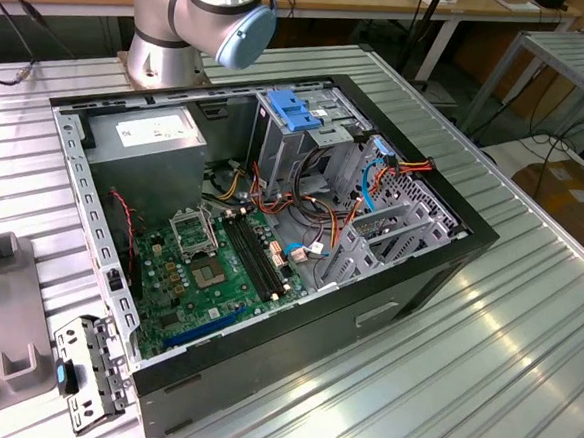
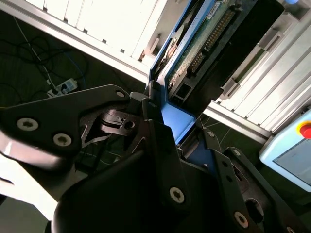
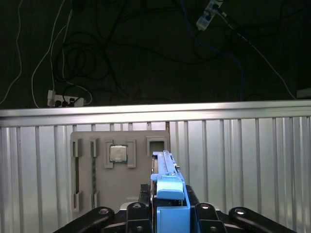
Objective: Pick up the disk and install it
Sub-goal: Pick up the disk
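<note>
The disk (image 3: pixel 164 167) stands edge-on between my gripper's (image 3: pixel 167 206) black fingers, its blue carrier rails wrapping the end nearest the camera. In the second wrist view the disk (image 2: pixel 206 41) shows its green circuit-board underside and connector, with a blue rail (image 2: pixel 176 118) clamped in the gripper (image 2: pixel 177 128). The gripper is shut on the disk, held above the ribbed aluminium table (image 3: pixel 243 160). In the exterior view the open computer case (image 1: pixel 271 228) lies on its side, with the metal drive cage (image 1: pixel 307 145) and its blue latch (image 1: pixel 294 110) at the back.
A grey power supply (image 1: pixel 152 139) and green motherboard (image 1: pixel 219 264) fill the case's left half; orange and blue cables (image 1: pixel 375 175) cross its right half. A grey fixture tray (image 3: pixel 119 165) holds a processor chip (image 3: pixel 118 154). The arm's base (image 1: pixel 169 40) stands behind the case.
</note>
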Action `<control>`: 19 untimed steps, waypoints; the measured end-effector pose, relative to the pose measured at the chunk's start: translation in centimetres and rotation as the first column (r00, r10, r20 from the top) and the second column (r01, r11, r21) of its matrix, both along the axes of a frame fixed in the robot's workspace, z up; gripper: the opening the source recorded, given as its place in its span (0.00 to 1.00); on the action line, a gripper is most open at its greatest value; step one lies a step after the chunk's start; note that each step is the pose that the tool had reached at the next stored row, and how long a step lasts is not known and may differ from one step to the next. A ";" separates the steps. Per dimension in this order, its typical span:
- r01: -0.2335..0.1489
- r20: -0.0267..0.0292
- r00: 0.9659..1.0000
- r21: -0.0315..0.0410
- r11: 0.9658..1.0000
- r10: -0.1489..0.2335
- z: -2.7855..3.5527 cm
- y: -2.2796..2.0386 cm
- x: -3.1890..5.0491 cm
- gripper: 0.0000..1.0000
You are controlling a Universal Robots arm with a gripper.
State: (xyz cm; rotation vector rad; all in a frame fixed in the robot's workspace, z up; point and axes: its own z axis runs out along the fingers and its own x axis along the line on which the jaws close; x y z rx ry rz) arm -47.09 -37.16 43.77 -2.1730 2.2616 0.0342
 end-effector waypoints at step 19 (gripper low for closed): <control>0.000 0.000 1.000 0.000 1.000 0.000 2.34 0.00 0.00 0.37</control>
